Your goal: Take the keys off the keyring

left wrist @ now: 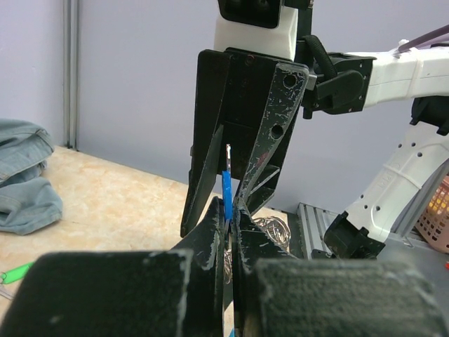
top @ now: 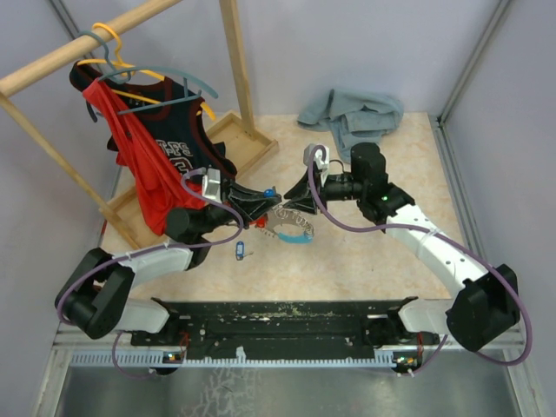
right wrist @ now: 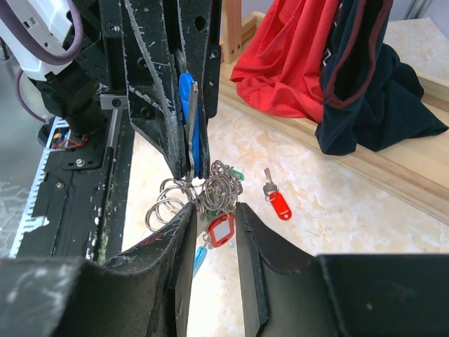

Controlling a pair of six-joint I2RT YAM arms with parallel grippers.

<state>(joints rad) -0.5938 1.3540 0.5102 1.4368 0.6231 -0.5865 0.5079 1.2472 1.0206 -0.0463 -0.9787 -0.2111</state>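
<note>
1. The blue tag (right wrist: 185, 105) is clamped in the shut left pincer (left wrist: 229, 214), with the keyring (right wrist: 167, 205) and its keys (right wrist: 223, 184) hanging just beneath, above the worktop (right wrist: 337, 203).
2. The right pincer (right wrist: 214, 208), narrowly parted at the keyring's wire coil, should be closed on that coil.
3. A gentle pull along the coil is advised.

The middle of the pale marbled table (top: 373, 261) is crowded. The left fingers (right wrist: 154, 77), pinched on a blue-tagged key (right wrist: 186, 98), meet the parted right fingers (right wrist: 175, 260) tip to tip, and the silvery keyring bunch (top: 291, 228) hangs between them. At the left rear, a wooden clothes rack (top: 234, 69) hung with red and black garments (top: 143, 174) bars the way. A crumpled grey-blue cloth (top: 352, 113) takes up the rear. A loose red-tagged key (right wrist: 279, 206) lies beside the bunch. Bare table opens to the right.
</note>
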